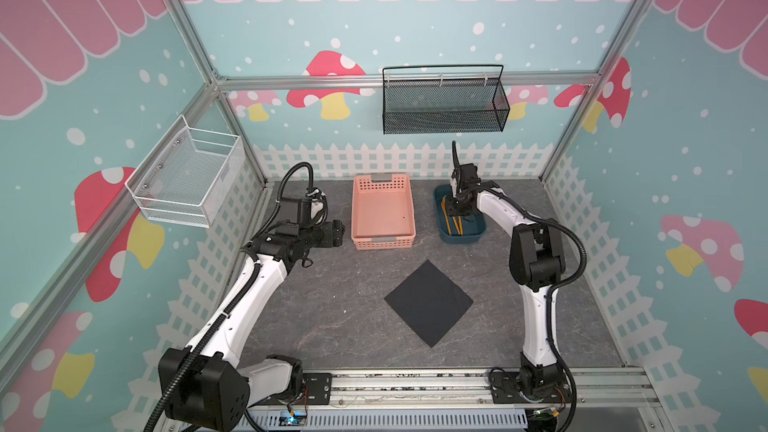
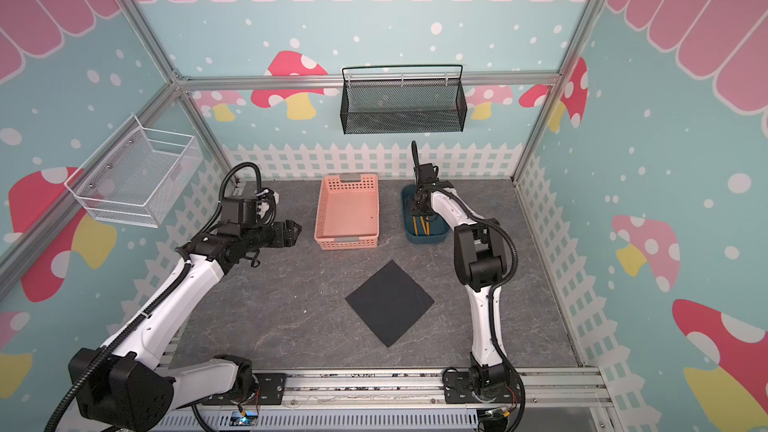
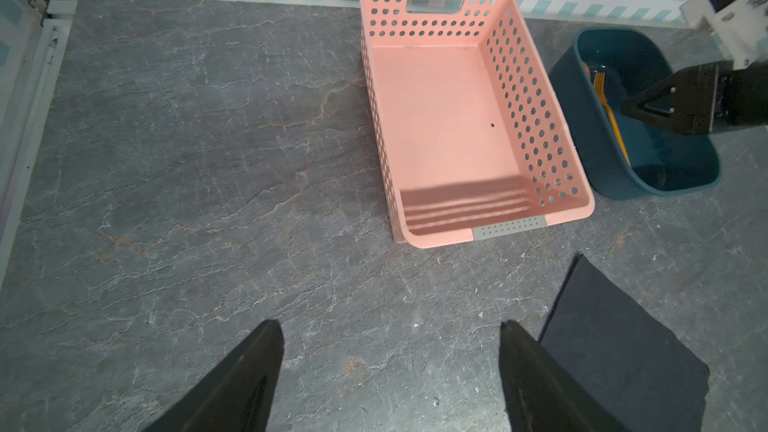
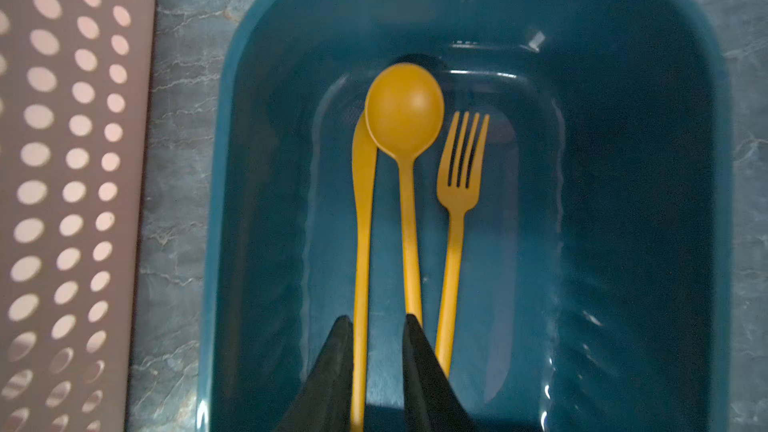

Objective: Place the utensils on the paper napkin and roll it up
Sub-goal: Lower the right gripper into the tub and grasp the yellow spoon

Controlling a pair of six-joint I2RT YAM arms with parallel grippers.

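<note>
Right fingers (image 4: 422, 371) hanging inside blue tub (image 4: 257, 118), standing narrowly apart, straddling knife (image 4: 362, 222) handle, gap showing, not pinching. Spoon (image 4: 404, 110) and fork (image 4: 459, 184) lying beside knife, all 3 resting on tub floor. Left fingers (image 3: 249, 376) standing spread wide, hovering over surface (image 3: 208, 160) near pink basket (image 3: 440, 118). Black napkin (image 1: 429, 303) lying flat mid-surface, well apart from tub, turned like diamond in both top views.
</note>
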